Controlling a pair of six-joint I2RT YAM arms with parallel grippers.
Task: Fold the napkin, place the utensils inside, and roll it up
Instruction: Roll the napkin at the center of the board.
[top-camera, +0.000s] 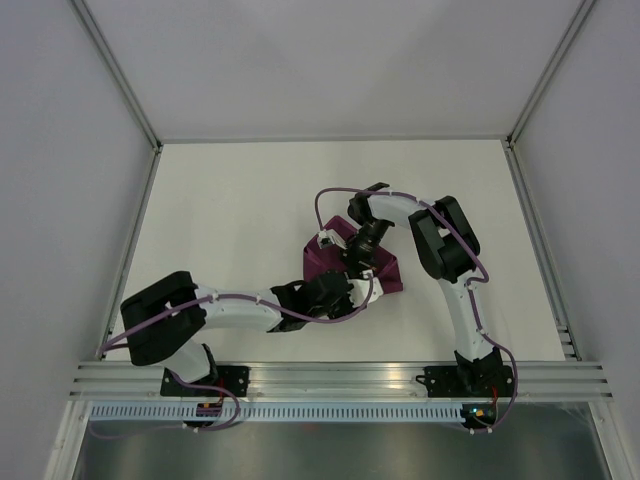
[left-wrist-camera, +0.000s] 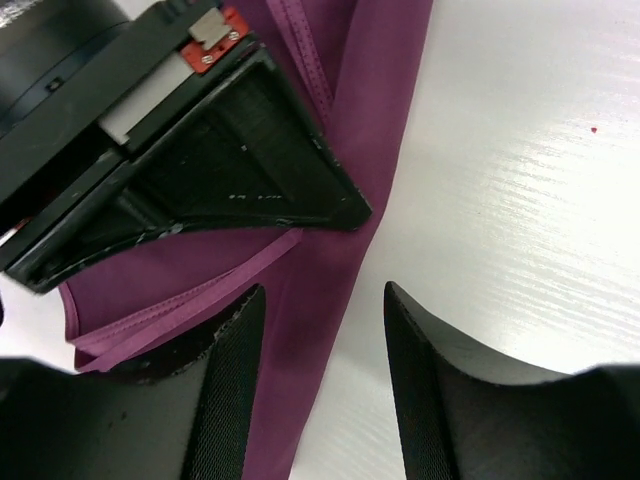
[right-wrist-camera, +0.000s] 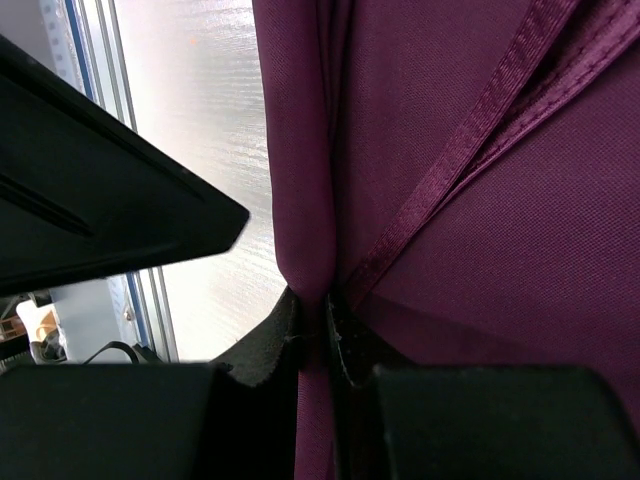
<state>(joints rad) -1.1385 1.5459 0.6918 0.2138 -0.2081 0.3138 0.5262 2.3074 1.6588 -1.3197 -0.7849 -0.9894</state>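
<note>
The magenta-purple napkin (top-camera: 387, 276) lies bunched at the middle of the white table, mostly under both grippers. My right gripper (top-camera: 362, 262) reaches down from behind, and its jaws (right-wrist-camera: 322, 312) are shut on a rolled fold of the napkin (right-wrist-camera: 500, 200). My left gripper (top-camera: 335, 291) comes in from the left and stands open (left-wrist-camera: 322, 300) just above the napkin's edge (left-wrist-camera: 370, 90), one finger (left-wrist-camera: 235, 350) over cloth, the other over bare table. Nothing sits between its fingers. The right gripper's black body (left-wrist-camera: 200, 160) lies just ahead of it. The utensils are out of view.
A white tabletop (top-camera: 250, 200) is walled by grey panels with metal frame rails at the left (top-camera: 135, 260) and right (top-camera: 540, 250). An aluminium rail (top-camera: 340, 380) carrying both arm bases runs along the near edge. The left gripper's finger (right-wrist-camera: 100, 220) shows beside the right jaws.
</note>
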